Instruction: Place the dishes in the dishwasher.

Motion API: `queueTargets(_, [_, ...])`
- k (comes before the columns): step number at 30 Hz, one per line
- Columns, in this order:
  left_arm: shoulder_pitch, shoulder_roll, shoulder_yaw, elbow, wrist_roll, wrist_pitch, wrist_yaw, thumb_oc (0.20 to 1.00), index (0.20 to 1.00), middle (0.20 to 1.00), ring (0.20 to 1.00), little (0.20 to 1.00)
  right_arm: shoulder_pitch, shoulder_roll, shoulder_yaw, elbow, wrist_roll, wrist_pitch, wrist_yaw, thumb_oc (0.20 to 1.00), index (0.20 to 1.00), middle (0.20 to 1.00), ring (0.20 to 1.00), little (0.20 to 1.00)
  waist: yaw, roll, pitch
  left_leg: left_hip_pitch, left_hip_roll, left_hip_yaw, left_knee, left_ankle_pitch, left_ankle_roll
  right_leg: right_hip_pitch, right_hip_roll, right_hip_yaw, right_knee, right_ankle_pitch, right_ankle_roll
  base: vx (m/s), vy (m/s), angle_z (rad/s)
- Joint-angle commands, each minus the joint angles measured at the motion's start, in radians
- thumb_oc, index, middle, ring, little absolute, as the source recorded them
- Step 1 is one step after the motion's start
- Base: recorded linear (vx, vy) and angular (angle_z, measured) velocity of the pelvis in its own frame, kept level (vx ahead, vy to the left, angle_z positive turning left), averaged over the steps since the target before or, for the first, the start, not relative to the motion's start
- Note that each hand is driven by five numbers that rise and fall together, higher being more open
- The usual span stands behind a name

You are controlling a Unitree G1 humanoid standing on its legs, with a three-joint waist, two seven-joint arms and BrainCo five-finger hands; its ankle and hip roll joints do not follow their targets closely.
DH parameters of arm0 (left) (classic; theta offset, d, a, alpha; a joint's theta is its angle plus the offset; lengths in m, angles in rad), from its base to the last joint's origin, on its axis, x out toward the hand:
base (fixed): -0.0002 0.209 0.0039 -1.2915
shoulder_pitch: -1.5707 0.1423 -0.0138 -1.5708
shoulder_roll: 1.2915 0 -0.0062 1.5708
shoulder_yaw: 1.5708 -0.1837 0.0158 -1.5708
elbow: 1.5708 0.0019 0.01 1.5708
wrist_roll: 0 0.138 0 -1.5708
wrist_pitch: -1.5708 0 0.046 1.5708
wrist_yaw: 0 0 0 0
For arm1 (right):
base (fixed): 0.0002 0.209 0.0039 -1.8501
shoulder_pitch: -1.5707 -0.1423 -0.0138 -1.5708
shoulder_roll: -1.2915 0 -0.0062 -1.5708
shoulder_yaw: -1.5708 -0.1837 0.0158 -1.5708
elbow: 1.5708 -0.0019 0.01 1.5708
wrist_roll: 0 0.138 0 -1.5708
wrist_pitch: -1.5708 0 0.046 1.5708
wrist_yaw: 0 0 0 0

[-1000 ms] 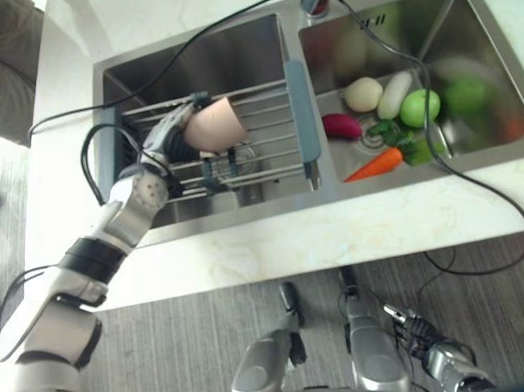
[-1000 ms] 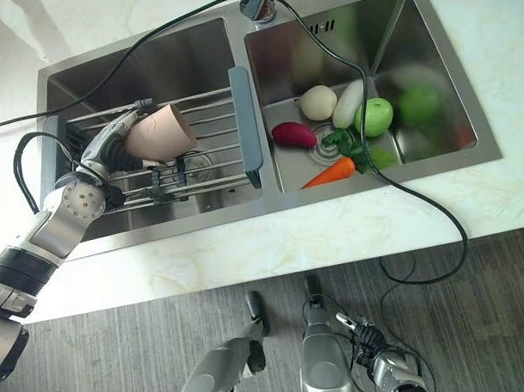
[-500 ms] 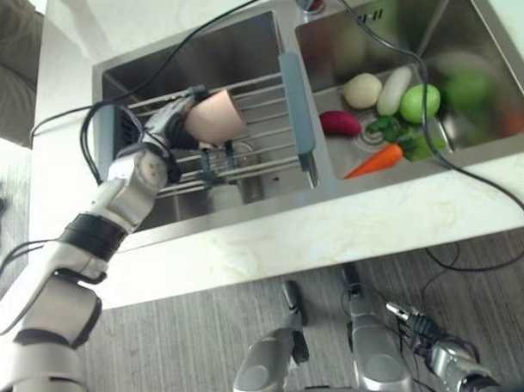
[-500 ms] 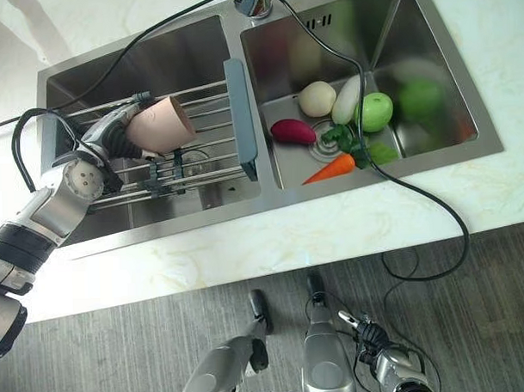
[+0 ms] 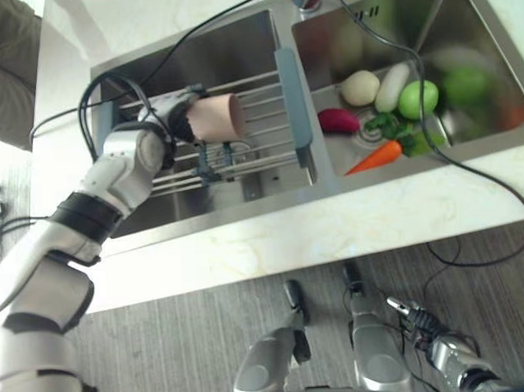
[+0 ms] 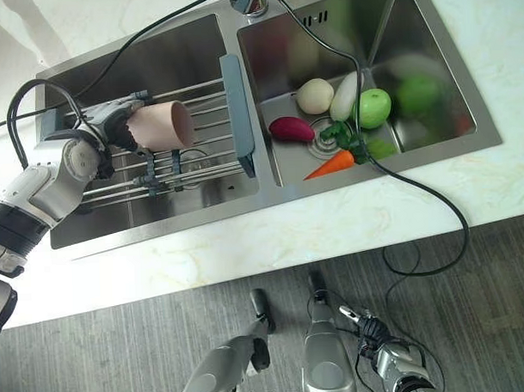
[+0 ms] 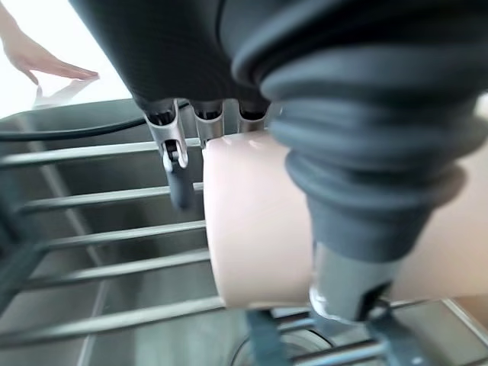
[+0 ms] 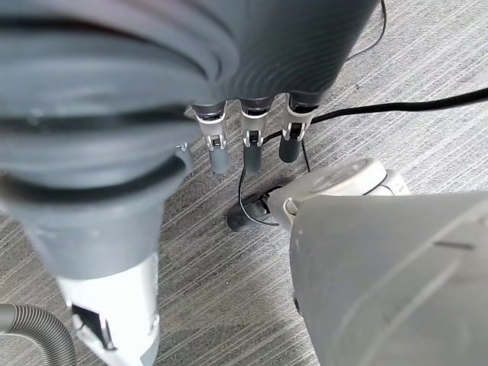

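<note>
My left hand (image 5: 175, 116) is closing its fingers and thumb round the pink cup (image 5: 216, 118), which lies on its side just above the wire rack (image 6: 204, 146) that spans the left sink basin (image 6: 154, 58), the cup's open mouth facing three o'clock toward the rack's grey-blue end bar (image 5: 292, 109). At about three o'clock from the cup, in the right basin (image 6: 429, 35), lie a carrot (image 6: 330, 164), a purple vegetable (image 6: 291, 129), a pale round one (image 6: 314, 96) and a green apple (image 6: 373, 108). My right hand (image 8: 248, 141) hangs low at my side over the grey floor (image 8: 229, 297), its fingers straight and relaxed, holding nothing.
</note>
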Motion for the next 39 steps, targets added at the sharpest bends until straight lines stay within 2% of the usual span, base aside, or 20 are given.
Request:
queueTargets(1, [0.06,-0.051,-0.101,0.036,0.014,-0.042,-0.117,0.2,0.2,0.2,0.2,0.2,-0.025,-0.01,0.047,0.009,0.042,-0.003,0.009,1.0,1.0,1.0,1.0,1.0,-0.048,-0.03,0.003,-0.014,-0.007,-0.044,0.005,-0.03,-0.036,-0.009,-0.106,-0.07,0.015,0.04,0.094,0.0,0.0,0.0])
queueTargets(7, [0.04,-0.04,-0.123,0.03,-0.001,-0.04,-0.123,0.2,0.2,0.2,0.2,0.2,-0.029,-0.019,0.043,0.014,0.044,-0.005,0.015,1.0,1.0,1.0,1.0,1.0,-0.05,-0.028,0.004,-0.015,-0.006,-0.041,0.005,-0.029,-0.037,-0.01,-0.106,-0.068,0.015,0.041,0.094,0.0,0.0,0.0])
queueTargets(14, [0.037,-0.028,-0.115,0.016,-0.007,-0.08,-0.077,0.2,0.2,0.2,0.2,0.2,-0.026,-0.016,0.038,0.011,0.049,-0.009,0.016,1.0,1.0,1.0,1.0,1.0,-0.043,-0.028,0.004,-0.015,-0.008,-0.045,0.005,-0.03,-0.036,-0.008,-0.109,-0.075,0.014,0.041,0.095,0.0,0.0,0.0])
queueTargets(24, [0.074,-0.001,-0.048,-0.032,-0.028,-0.147,0.166,0.2,0.2,0.2,0.2,0.2,-0.008,0.005,0.035,0.017,0.055,-0.027,0.011,1.0,1.0,1.0,1.0,1.0,-0.028,-0.034,-0.009,-0.011,-0.01,-0.052,0.005,-0.034,-0.034,0.0,-0.109,-0.082,0.014,0.034,0.093,0.0,0.0,0.0])
queueTargets(27, [0.124,0.03,0.018,-0.093,-0.033,-0.17,0.265,0.2,0.2,0.2,0.2,0.2,0.023,0.021,0.023,0.016,0.048,-0.037,0.004,1.0,1.0,1.0,1.0,1.0,-0.017,-0.034,-0.034,0.008,-0.01,-0.056,0.005,-0.039,-0.034,0.021,-0.108,-0.093,0.012,0.026,0.089,0.0,0.0,0.0])
queueTargets(32, [0.215,0.035,0.097,-0.15,0.017,-0.203,0.321,0.2,0.2,0.2,0.2,0.2,0.058,0.048,0.012,0.02,0.039,-0.047,-0.006,1.0,1.0,1.0,1.0,1.0,-0.006,-0.044,-0.08,0.042,-0.005,-0.055,0.005,-0.046,-0.034,0.057,-0.1,-0.113,0.009,0.013,0.081,0.01,-0.012,0.09])
queueTargets(36, [0.268,0.029,0.137,-0.19,0.067,-0.192,0.347,0.2,0.2,0.2,0.2,0.2,0.084,0.07,0.007,0.028,0.033,-0.043,-0.026,1.0,1.0,1.0,1.0,1.0,0.003,-0.054,-0.128,0.078,0.0,-0.056,0.005,-0.056,-0.031,0.101,-0.092,-0.124,0.006,-0.003,0.075,0.03,-0.023,0.17])
queueTargets(39, [0.328,0.025,0.185,-0.226,0.111,-0.169,0.378,0.2,0.2,0.2,0.2,0.2,0.124,0.098,-0.004,0.053,0.025,-0.021,-0.053,1.0,1.0,1.0,1.0,1.0,0.021,-0.068,-0.209,0.137,0.008,-0.053,0.005,-0.07,-0.028,0.168,-0.08,-0.145,0.006,-0.029,0.068,0.08,-0.029,0.24])
